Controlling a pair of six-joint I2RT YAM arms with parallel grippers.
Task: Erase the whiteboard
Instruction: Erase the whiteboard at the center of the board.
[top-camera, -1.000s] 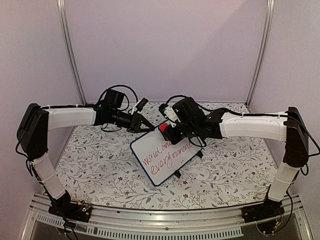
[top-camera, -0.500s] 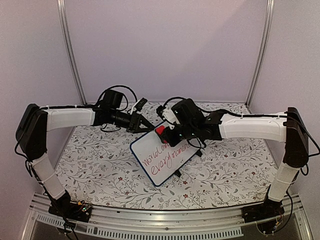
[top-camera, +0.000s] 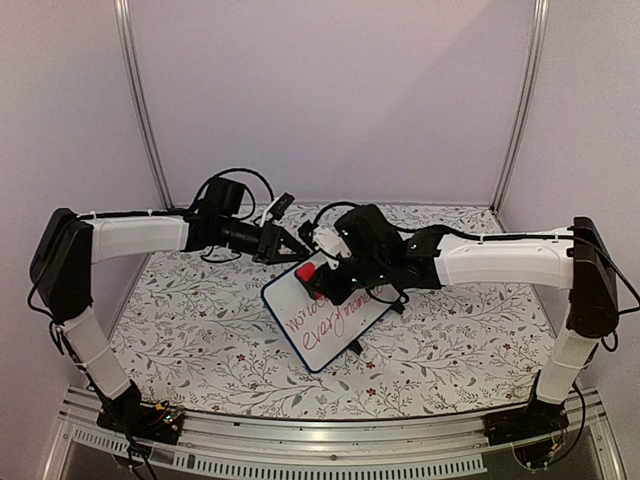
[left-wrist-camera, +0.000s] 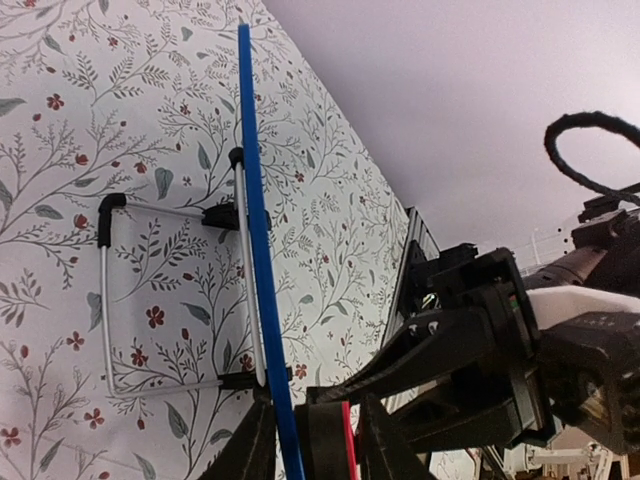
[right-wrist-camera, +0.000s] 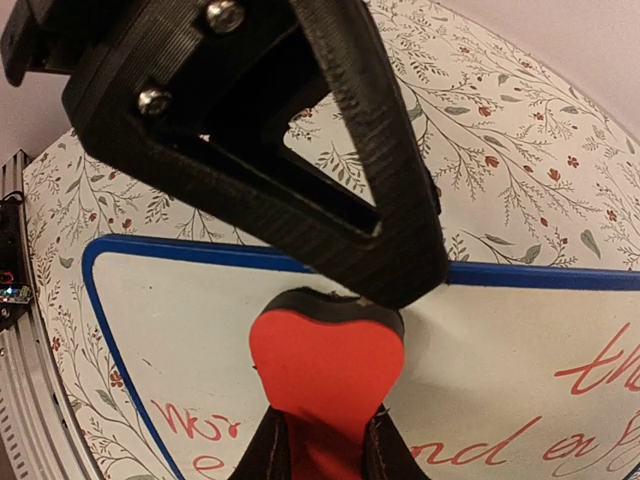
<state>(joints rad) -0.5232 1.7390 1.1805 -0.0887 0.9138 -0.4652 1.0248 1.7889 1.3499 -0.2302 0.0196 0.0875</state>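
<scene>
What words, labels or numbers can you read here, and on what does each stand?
"Wor": red marker, upper line on the whiteboard, the rest hidden behind the red eraser.
"th": further right, cut off by the picture edge.
Lower line: red cursive, too blurred to read.
No other text shows.

We record: whiteboard (right-wrist-camera: 180, 330) face smooth, faintly glossy; eraser (right-wrist-camera: 325, 370) matt red; left claw (top-camera: 293, 249) fingers (right-wrist-camera: 390, 180) matt black ribbed plastic; bench (top-camera: 200, 330) cover matt, printed.
</scene>
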